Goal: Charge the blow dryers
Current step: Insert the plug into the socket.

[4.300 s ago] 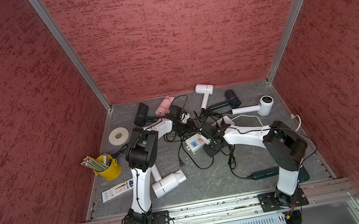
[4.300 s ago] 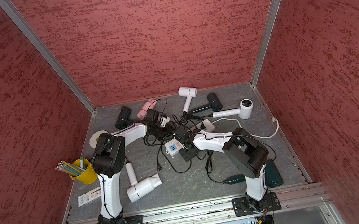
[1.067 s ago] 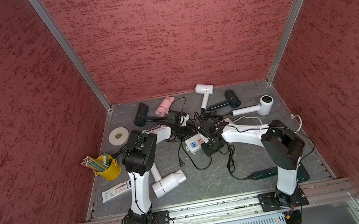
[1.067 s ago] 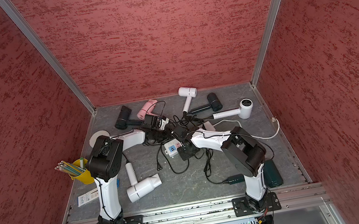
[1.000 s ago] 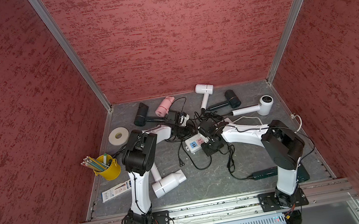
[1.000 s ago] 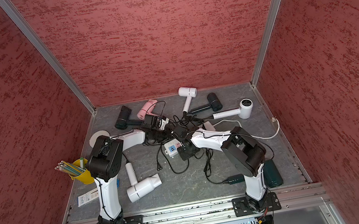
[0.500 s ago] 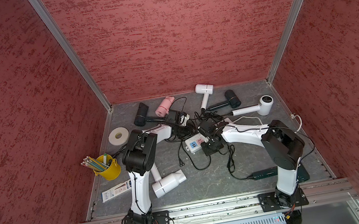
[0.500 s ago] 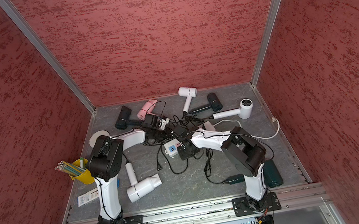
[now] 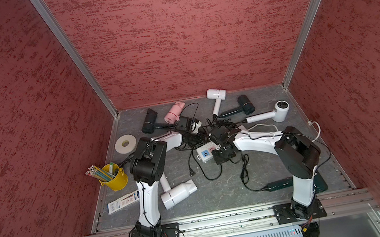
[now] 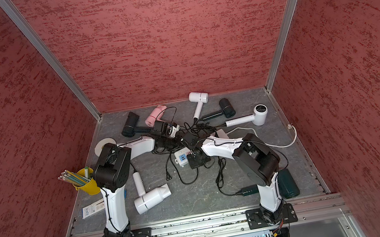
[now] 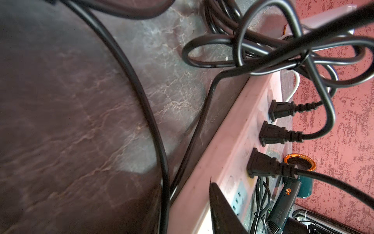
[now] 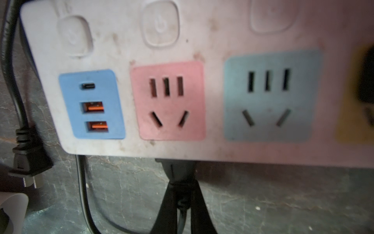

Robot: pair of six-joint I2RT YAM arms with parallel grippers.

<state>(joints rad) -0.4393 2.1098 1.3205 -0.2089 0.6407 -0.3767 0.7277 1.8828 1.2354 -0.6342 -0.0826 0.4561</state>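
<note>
Several blow dryers lie on the grey floor: black (image 9: 150, 124), pink (image 9: 174, 112), white (image 9: 216, 94), black (image 9: 246, 107), white (image 9: 280, 111), white (image 9: 178, 195) and dark green (image 10: 287, 183), half behind the right arm. The white power strip (image 9: 204, 153) lies mid-table with three black plugs (image 11: 275, 134) in it. My right gripper (image 12: 181, 188) is shut on a black plug (image 12: 176, 170) at the strip's near edge, below the pink socket (image 12: 170, 101). My left gripper (image 9: 204, 137) holds the strip, one finger (image 11: 218, 202) on its top face.
A loose plug (image 9: 192, 174) and tangled black cords lie around the strip. A yellow cup of pencils (image 9: 114, 180), a tape roll (image 9: 124, 143) and a flat packet (image 9: 125, 204) sit at the left. The strip's white cord (image 9: 315, 128) runs to the right wall.
Over the last second nothing has visibly moved. Compared with a few seconds ago, both wrists sit slightly further left by the strip.
</note>
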